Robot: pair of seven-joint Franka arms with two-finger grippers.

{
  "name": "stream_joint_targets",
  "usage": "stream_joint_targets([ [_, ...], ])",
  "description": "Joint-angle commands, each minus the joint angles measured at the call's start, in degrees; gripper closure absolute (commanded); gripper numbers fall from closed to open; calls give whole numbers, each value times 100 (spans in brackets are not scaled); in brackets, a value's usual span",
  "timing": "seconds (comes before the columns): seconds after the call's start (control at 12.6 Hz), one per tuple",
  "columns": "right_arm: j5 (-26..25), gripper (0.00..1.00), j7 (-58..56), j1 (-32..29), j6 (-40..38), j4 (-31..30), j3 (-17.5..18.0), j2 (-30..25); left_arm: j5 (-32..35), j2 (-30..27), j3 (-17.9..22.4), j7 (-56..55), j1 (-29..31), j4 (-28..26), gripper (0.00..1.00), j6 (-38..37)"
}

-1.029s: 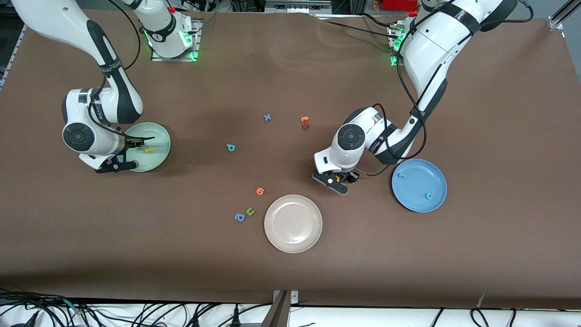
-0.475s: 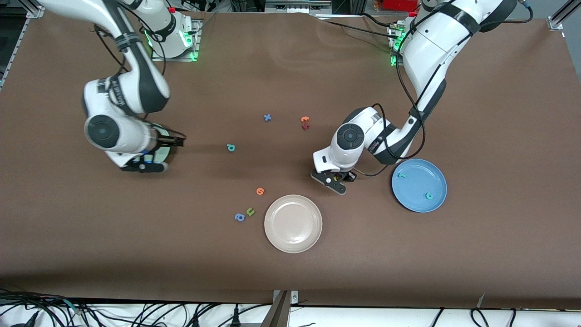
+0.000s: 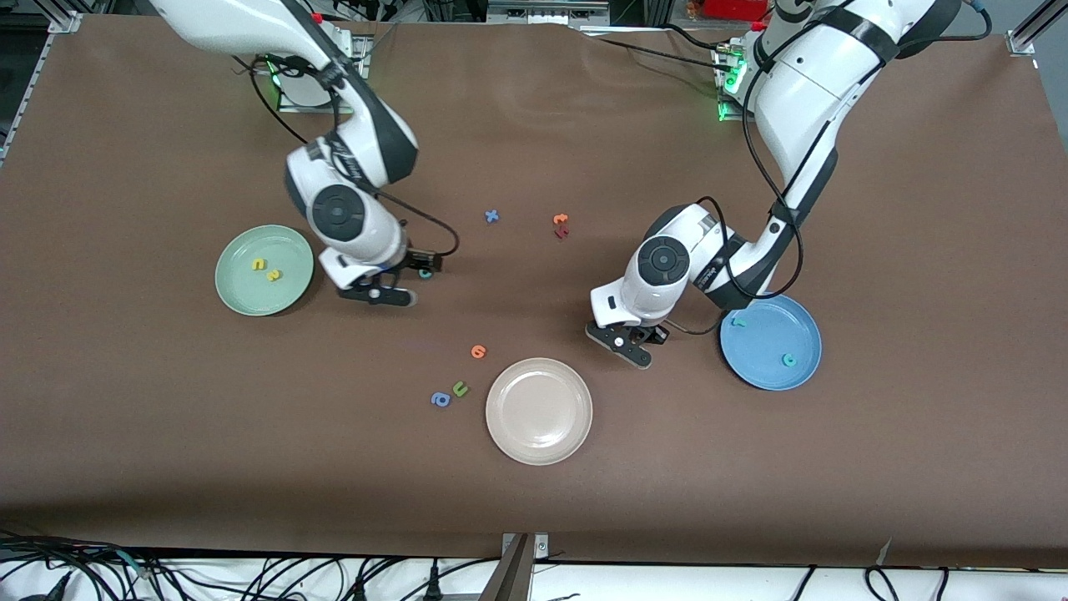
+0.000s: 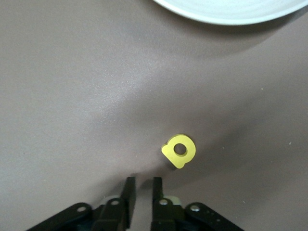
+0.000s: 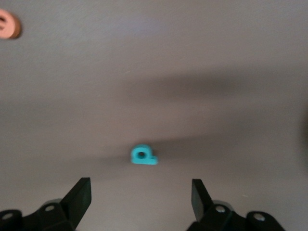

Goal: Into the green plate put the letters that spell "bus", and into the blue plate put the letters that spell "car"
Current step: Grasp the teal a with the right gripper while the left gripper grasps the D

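**Op A:** Eight letters are not yet in a plate. My right gripper (image 5: pixel 140 187) hangs low over the teal b (image 5: pixel 143 155), its fingers (image 5: pixel 83 190) spread wide. The b lies flat on the surface beside the green plate (image 3: pixel 242 294), just ahead of the gap.

**Op B:** I'd bring the gap square over the b before you drop. It's thin foam, so I think the tips must almost touch the surface or they'll close above it.

**Op A:** Agreed. My left gripper (image 4: pixel 142 185) is low over the surface between the beige plate (image 3: pixel 539 434) and the blue plate (image 3: pixel 772 334). Its fingers are nearly pressed together and hold nothing. The yellow a (image 4: pixel 179 150) lies just beside the tips, apart from them.

**Op B:** Then I'd spread those first and shift over the a, or you'll likely nudge it away. What's the count?

**Op A:** Three plates. The green one holds two: the yellow u (image 3: pixel 259 264) and the yellow s (image 3: pixel 273 275). The blue one holds two: the teal r (image 3: pixel 738 320) and the teal c (image 3: pixel 788 360). The beige one holds nothing.

**Op B:** And the spares?

**Op A:** Six on the surface: a blue x (image 3: pixel 492 216), an orange letter (image 3: pixel 561 219) touching a dark red letter (image 3: pixel 561 233), another orange one (image 3: pixel 478 351), a green u (image 3: pixel 460 388) and a blue rounded letter (image 3: pixel 440 400).
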Motion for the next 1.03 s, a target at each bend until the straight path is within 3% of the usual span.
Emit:
stream_joint_targets([
  [0.0,-55,16,43,22,437,-133,-31,228,-549,-111,-14,74,-46,137,53,-57],
  [0.16,-326,26,8,13,781,-353,-31,307,-717,-41,-14,-127,-108,279,51,-56],
  [0.32,-757,28,8,13,835,-389,-31,378,-744,91,12,-356,-187,323,53,-30],
  [0.55,-759,28,25,22,843,-502,-31,378,-744,372,21,-891,-257,726,49,-30],
  [0.95,-767,28,-62,22,1098,-723,-14,413,-735,460,65,-946,-258,771,48,-30],
])
